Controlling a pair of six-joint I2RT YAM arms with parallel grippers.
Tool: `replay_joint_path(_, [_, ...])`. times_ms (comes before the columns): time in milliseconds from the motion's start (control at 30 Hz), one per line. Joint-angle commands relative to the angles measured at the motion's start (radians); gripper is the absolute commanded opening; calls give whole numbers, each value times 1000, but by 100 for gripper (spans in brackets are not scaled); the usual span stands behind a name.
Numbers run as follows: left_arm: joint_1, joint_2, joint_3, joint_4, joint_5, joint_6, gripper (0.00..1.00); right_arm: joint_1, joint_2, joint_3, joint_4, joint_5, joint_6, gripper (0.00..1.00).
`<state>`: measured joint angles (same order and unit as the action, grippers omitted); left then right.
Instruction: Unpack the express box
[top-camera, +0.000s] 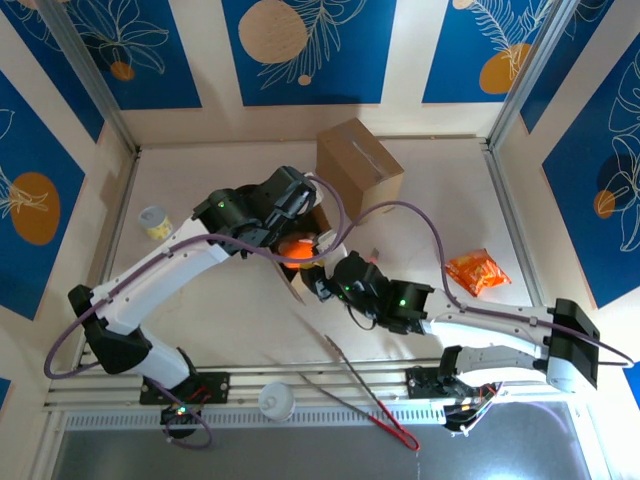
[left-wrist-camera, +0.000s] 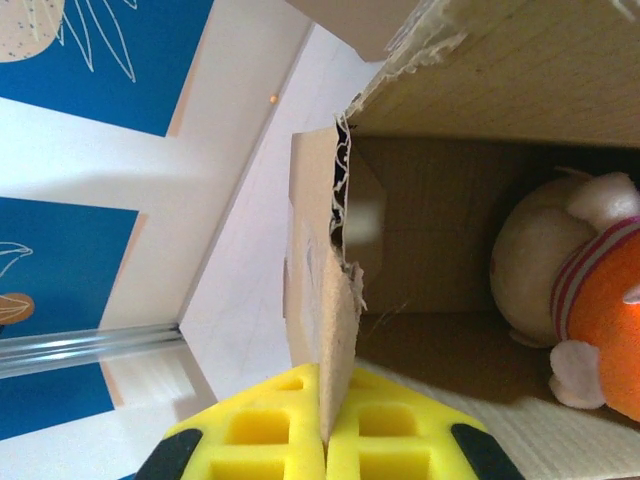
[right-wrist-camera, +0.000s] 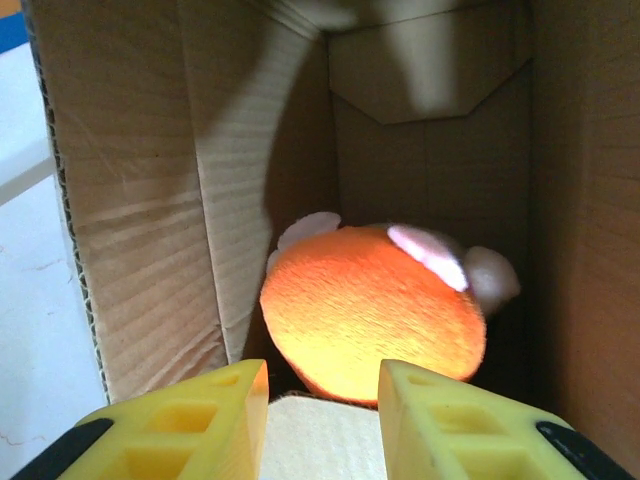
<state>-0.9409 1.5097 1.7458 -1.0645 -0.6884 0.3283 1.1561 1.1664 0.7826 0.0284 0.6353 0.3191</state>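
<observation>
The left claw (left-wrist-camera: 325, 405) is pinched shut on the edge of a torn cardboard flap (left-wrist-camera: 320, 300), its yellow pads pressed flat on either side of the board, holding the mouth of the express box (top-camera: 360, 165) open. The right claw (right-wrist-camera: 322, 395) stands a little way apart with nothing between its pads, pointed straight into the opening. Just beyond it, in the box near its mouth, sits an orange plush toy (right-wrist-camera: 375, 310) with pale ears or paws; the claw is near it but not touching it.

The box lies on its side in the middle of the desk (top-camera: 450, 190), open end towards the arms. Out on the desk to the right is an orange snack packet (top-camera: 477, 270), well clear of the box, and away to the left stands a small tin can (top-camera: 155, 221). A pair of tongs (top-camera: 365, 395) and a white cup (top-camera: 277, 402) lie near the front edge.

I'd say the job is partly done: the box is opened, and the packet and can look like things already out. The plush toy has yet to be gripped and drawn out. Whether anything hides behind it, I cannot tell.
</observation>
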Motion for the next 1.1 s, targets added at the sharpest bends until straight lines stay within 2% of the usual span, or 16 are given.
replay_joint_path(0, [-6, 5, 35, -15, 9, -33, 0, -3, 50, 61, -22, -11, 31, 35])
replay_joint_path(267, [-6, 10, 37, -25, 27, -49, 0, -19, 192, 157, -64, 61, 78, 35])
replay_joint_path(500, [-6, 11, 35, -22, 32, -49, 0, -43, 260, 210, -88, 75, 116, 50])
replay_joint_path(800, [-6, 20, 35, -17, 35, -43, 0, -79, 354, 267, -165, 68, 177, 60])
replay_joint_path(1067, [-6, 30, 46, -27, 45, -47, 0, -97, 443, 264, -70, 79, 191, 59])
